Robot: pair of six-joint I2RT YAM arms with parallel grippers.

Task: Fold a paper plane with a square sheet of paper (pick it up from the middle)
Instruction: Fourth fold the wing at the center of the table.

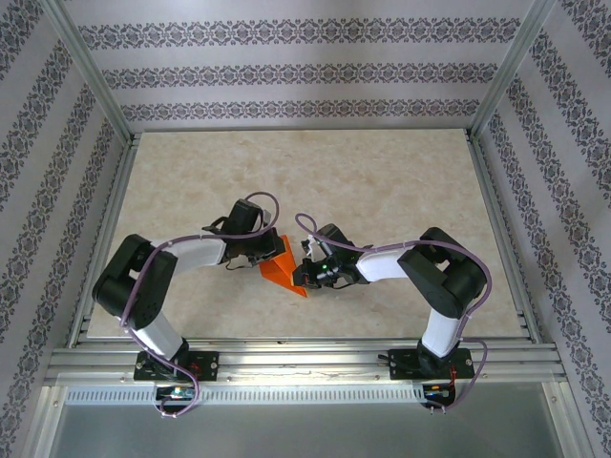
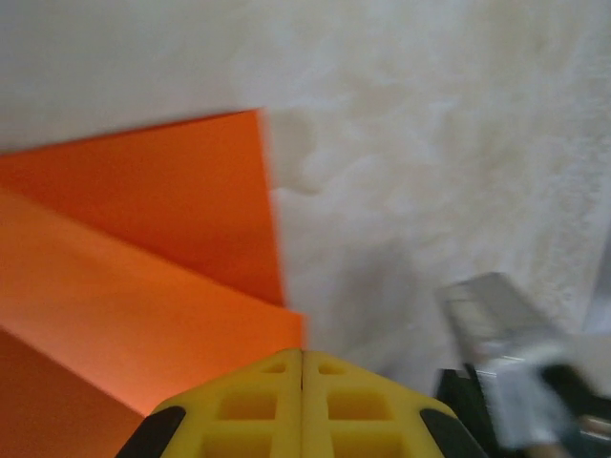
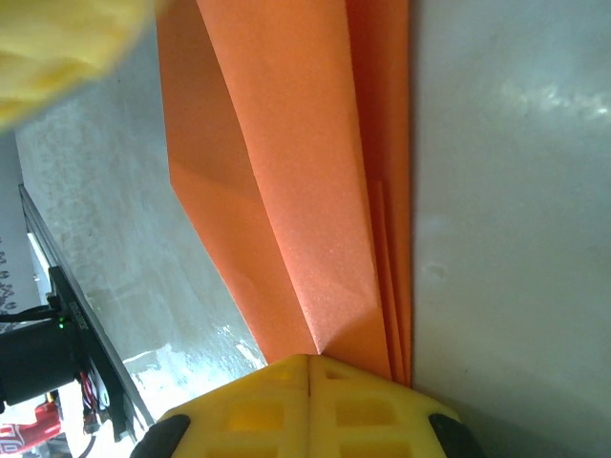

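The square sheet of paper [image 1: 283,265], bright orange, lies folded into a narrow, layered, pointed shape on the table between my two grippers. My left gripper [image 1: 260,253] sits at its upper left side. In the left wrist view the yellow jaws [image 2: 304,358] are shut, their tips at the edge of the orange paper [image 2: 143,286]. My right gripper [image 1: 307,274] is over the paper's lower right end. In the right wrist view its jaws [image 3: 311,361] are shut and the tips rest on a crease of the paper [image 3: 286,172], which puckers there. A blurred yellow left finger [image 3: 57,48] shows at the top left.
The beige marbled table [image 1: 315,181] is fenced by aluminium rails, one along the front [image 1: 305,358] and one on each side [image 1: 501,248]. Patterned walls stand behind and beside it. Part of the right arm [image 2: 506,372] lies close beside the left fingers.
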